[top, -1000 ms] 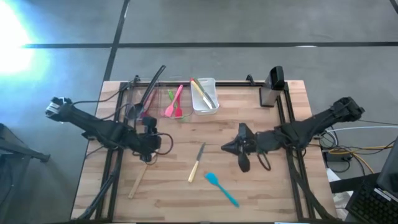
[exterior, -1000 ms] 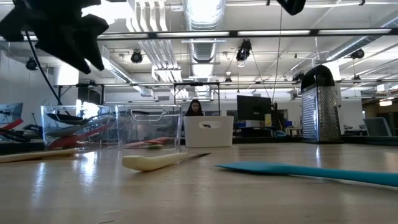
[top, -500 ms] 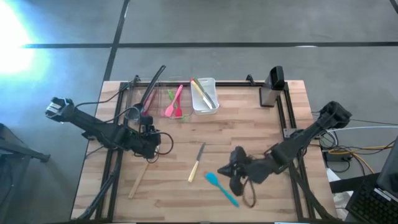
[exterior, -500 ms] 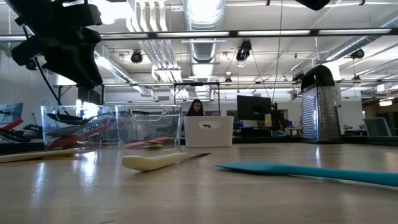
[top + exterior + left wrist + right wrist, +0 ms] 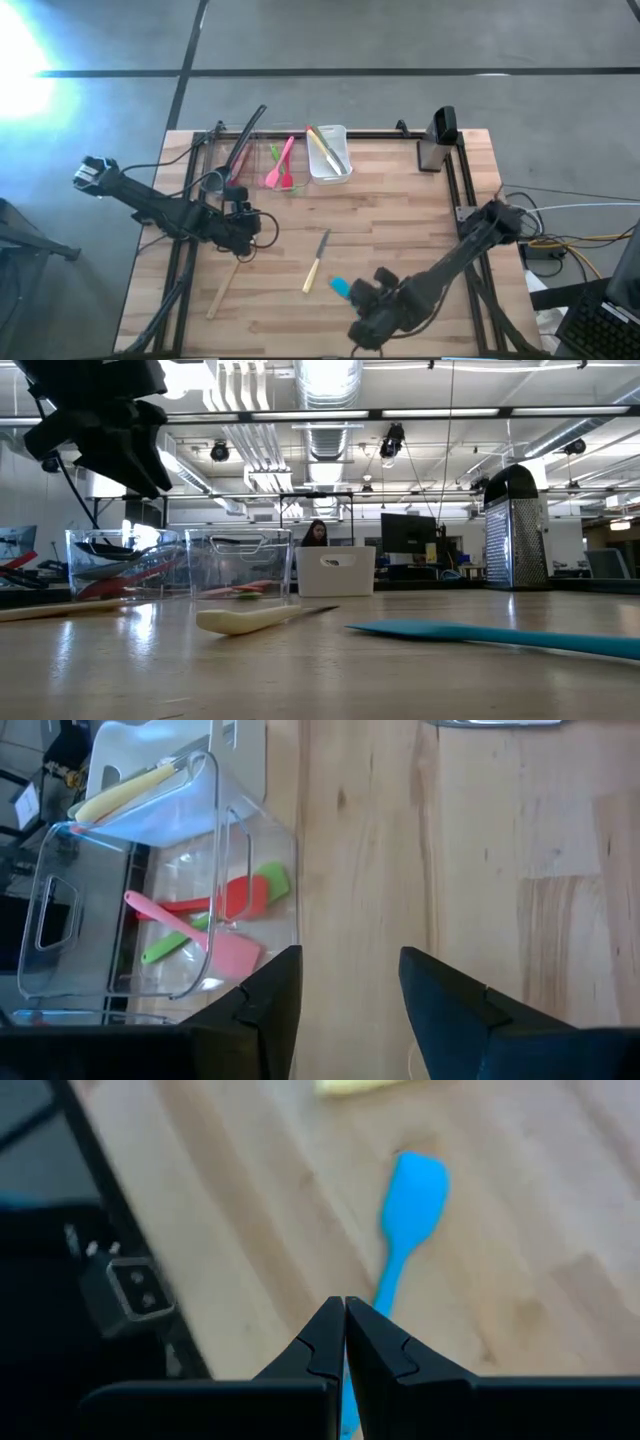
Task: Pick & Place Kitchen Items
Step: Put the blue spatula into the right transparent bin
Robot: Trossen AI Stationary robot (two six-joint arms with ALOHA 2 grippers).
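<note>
Right gripper (image 5: 345, 1312), jaws fully closed, hangs over the teal spatula (image 5: 405, 1220); handle axis runs forward from the jaws; nearer arm

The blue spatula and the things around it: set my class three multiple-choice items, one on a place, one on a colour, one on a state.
1. Where does the blue spatula lie?
A. in a clear bin
B. on the bare table
C. in the white bin

2. What colour is the loose knife's handle?
A. cream
B. red
C. green

3. How do the right gripper's jaws stand?
A. wide open
B. shut on the spatula
C. shut, empty

Key: 1 B, it rests on wood; 2 A, pale handle; 3 C, jaws meet above the spatula.
</note>
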